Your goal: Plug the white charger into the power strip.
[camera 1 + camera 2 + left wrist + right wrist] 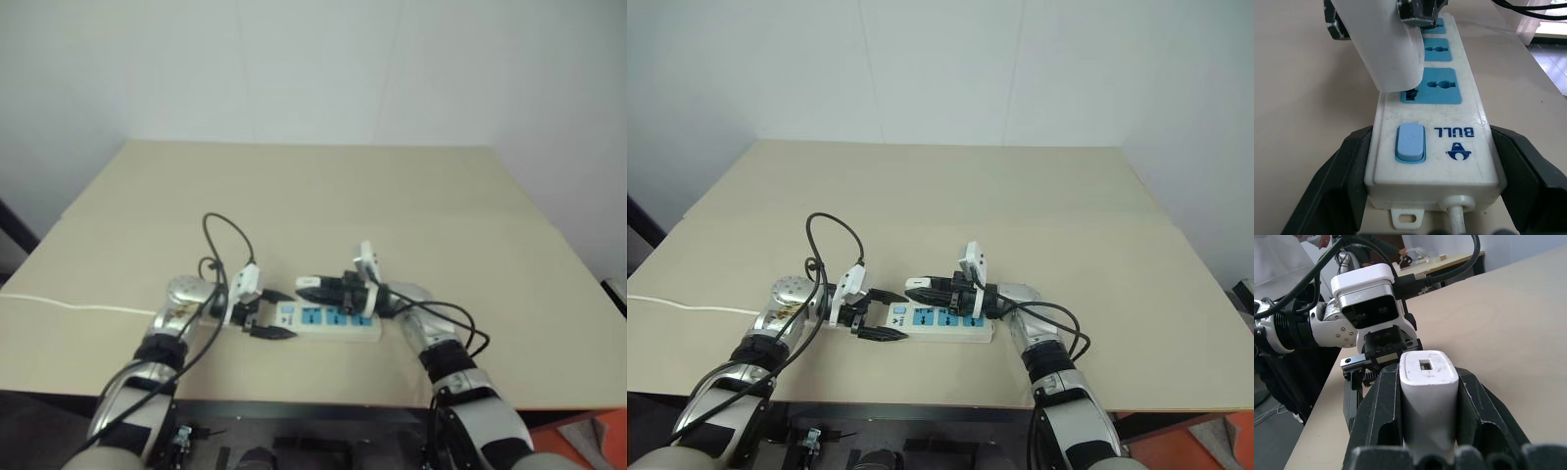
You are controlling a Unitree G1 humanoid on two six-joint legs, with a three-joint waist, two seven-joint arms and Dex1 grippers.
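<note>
Right gripper (921, 286), pointing level, is closed on the white charger (1427, 387) above the power strip (950, 328). Left gripper (884, 314) grips the strip's switch end, jaws wide on both sides.

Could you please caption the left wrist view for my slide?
Left gripper braces the power strip while the white charger meets its first outlet.

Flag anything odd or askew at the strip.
Nothing is damaged or spilled. The charger, clamped in the right gripper, leans at a slant over the strip's end outlet instead of standing square; the left gripper straddles the switch end.
</note>
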